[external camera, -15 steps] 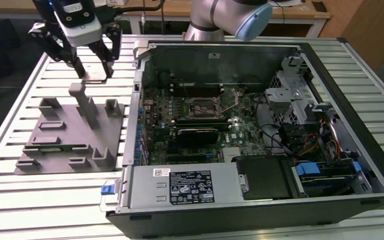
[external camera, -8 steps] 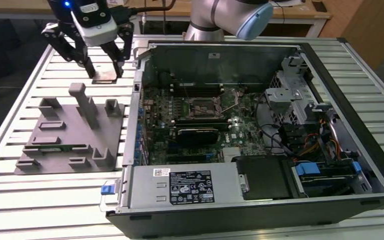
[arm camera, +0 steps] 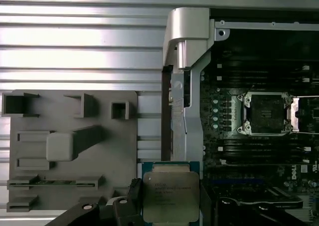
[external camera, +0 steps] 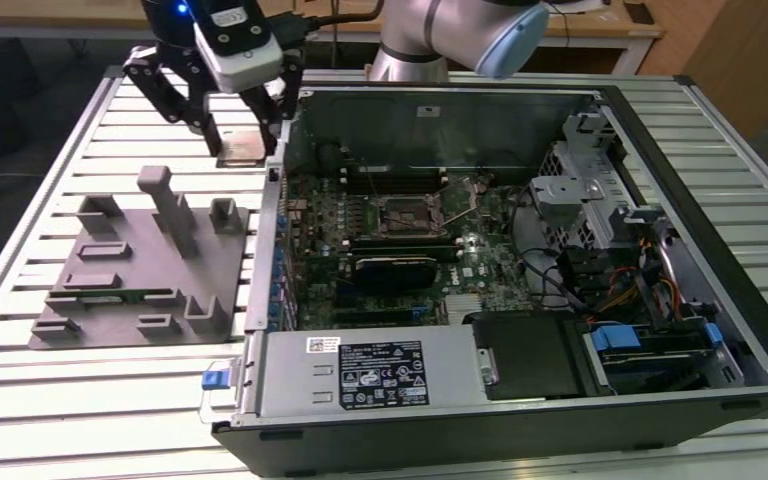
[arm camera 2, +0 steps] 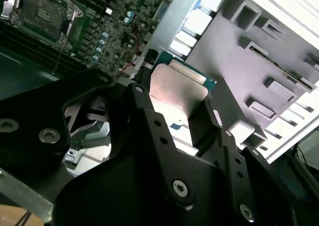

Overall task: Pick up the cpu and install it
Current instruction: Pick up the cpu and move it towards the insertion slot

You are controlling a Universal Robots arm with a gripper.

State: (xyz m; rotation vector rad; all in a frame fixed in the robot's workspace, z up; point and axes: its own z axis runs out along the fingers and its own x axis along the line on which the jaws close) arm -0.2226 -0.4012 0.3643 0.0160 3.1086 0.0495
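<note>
Pinching the cpu (arm camera: 171,196) by its edges, the gripper (external camera: 241,143) holds it level, metal top up.

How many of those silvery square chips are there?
1: the cpu, held in the jaws over the table, between the tray and the case. Others could be hidden.

The case wall (arm camera: 187,136) stands between my pincer (external camera: 243,148) and the socket (external camera: 408,212); the case (external camera: 491,440) is open on top. Tray posts (external camera: 171,205) rise nearby.
</note>
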